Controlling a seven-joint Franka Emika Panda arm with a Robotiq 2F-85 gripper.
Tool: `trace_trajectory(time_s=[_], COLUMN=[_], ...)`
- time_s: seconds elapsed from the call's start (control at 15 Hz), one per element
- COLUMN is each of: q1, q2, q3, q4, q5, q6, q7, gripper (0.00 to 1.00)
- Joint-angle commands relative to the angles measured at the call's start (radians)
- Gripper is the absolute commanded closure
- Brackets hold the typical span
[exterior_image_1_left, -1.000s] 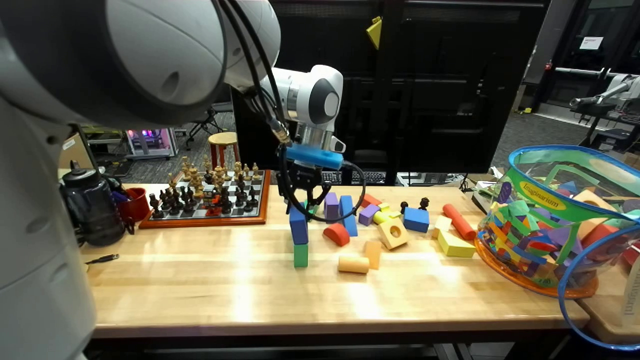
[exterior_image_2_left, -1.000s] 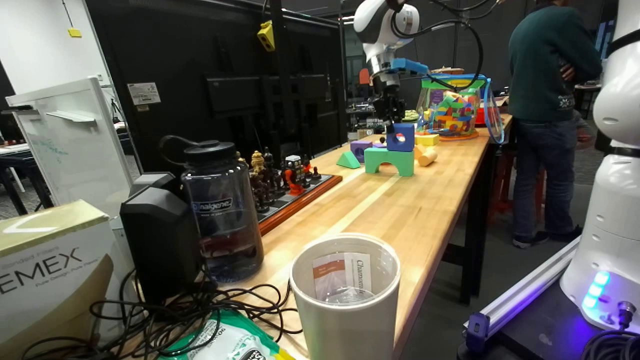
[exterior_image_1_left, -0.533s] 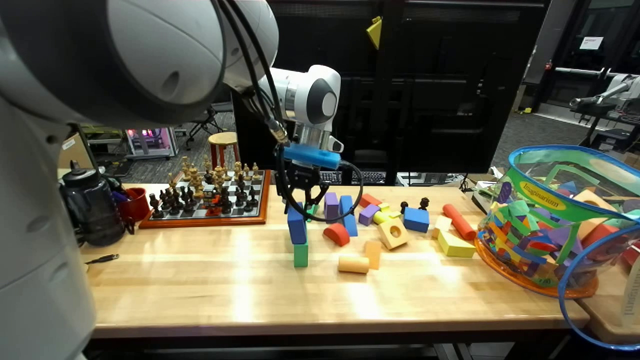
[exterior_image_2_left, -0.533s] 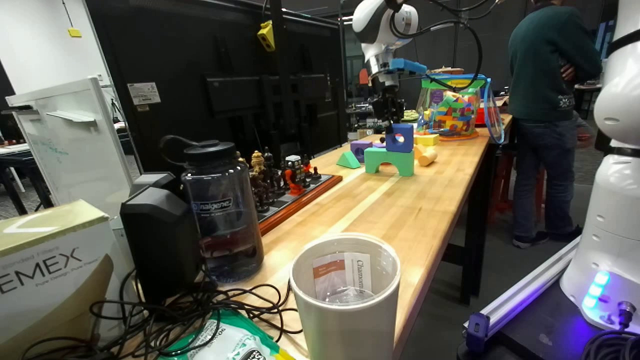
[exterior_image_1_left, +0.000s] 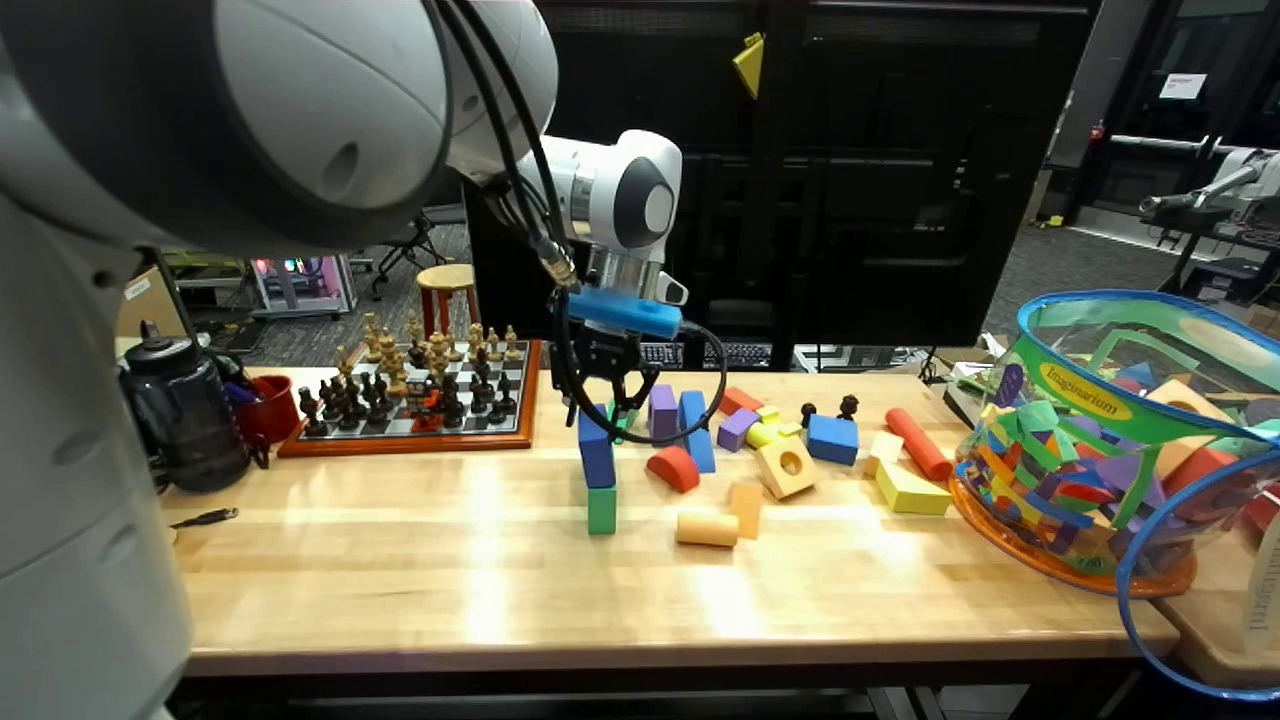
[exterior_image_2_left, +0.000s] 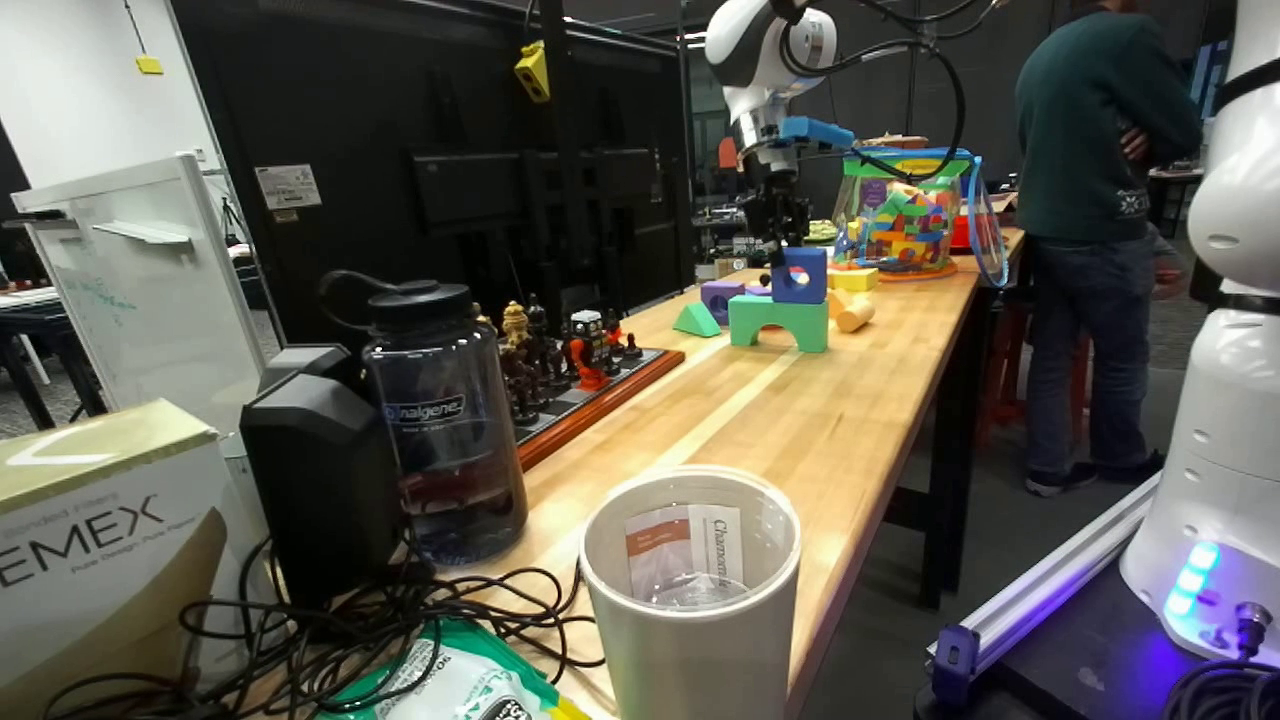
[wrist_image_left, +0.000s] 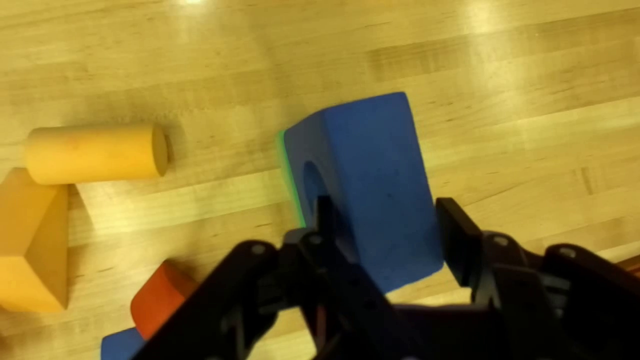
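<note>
Straddling the smooth, round-holed blue block (wrist_image_left: 387, 175), the gripper (wrist_image_left: 386, 212) has its fingers (wrist_image_left: 452, 235) parted, one at either side; whether they press it, I cannot tell. The block stands on one end of the green arch (exterior_image_2_left: 775, 313). Glossy wooden table (exterior_image_1_left: 420, 590) opens between arch and orange cylinder (exterior_image_1_left: 707, 530), running to a straight edge.

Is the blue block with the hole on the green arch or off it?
On: in both exterior views, the blue block sits atop the green arch with no gap showing.
</note>
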Motion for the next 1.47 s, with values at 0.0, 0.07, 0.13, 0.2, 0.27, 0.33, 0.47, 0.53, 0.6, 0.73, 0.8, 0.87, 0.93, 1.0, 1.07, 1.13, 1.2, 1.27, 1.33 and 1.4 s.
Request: trace_trajectory(time_s=[0.0,0.07,0.13,0.2,0.27,0.33,0.47,0.53,0.6,0.73,0.8,0.87,0.93,1.0,1.07,1.13,1.2,1.27,1.33,1.4], q1=[-0.002,-0.002,-0.001,-0.001,-0.001,-0.001,-0.001,-0.001,-0.001,-0.001,-0.001,-0.001,-0.001,-0.001,-0.001,-0.001,-0.001,-0.001,-0.001,-0.001], q2=[-0.024,-0.023,0.000,0.000,0.000,0.000,0.000,0.000,0.000,0.000,0.000,0.000,0.000,0.000,0.000,0.000,0.000,0.000,0.000,0.003], q3=[0.000,0.000,0.001,0.001,0.001,0.001,0.001,0.001,0.001,0.001,0.001,0.001,0.001,0.001,0.001,0.001,0.001,0.001,0.001,0.001], q4=[-0.015,-0.014,0.002,0.002,0.002,0.002,0.002,0.002,0.002,0.002,0.002,0.002,0.002,0.002,0.002,0.002,0.002,0.002,0.002,0.004], q5=[0.013,0.013,0.000,0.000,0.000,0.000,0.000,0.000,0.000,0.000,0.000,0.000,0.000,0.000,0.000,0.000,0.000,0.000,0.000,-0.001], q6=[-0.006,-0.008,-0.003,-0.003,-0.003,-0.003,-0.003,-0.003,-0.003,-0.003,-0.003,-0.003,-0.003,-0.003,-0.003,-0.003,-0.003,-0.003,-0.003,-0.006], q7=[0.005,0.007,0.000,0.000,0.000,0.000,0.000,0.000,0.000,0.000,0.000,0.000,0.000,0.000,0.000,0.000,0.000,0.000,0.000,0.000], gripper=[0.14,0.07,0.26,0.19,0.11,0.07,0.07,0.07,0.07,0.07,0.07,0.07,0.07,0.07,0.07,0.07,0.07,0.07,0.07,0.02])
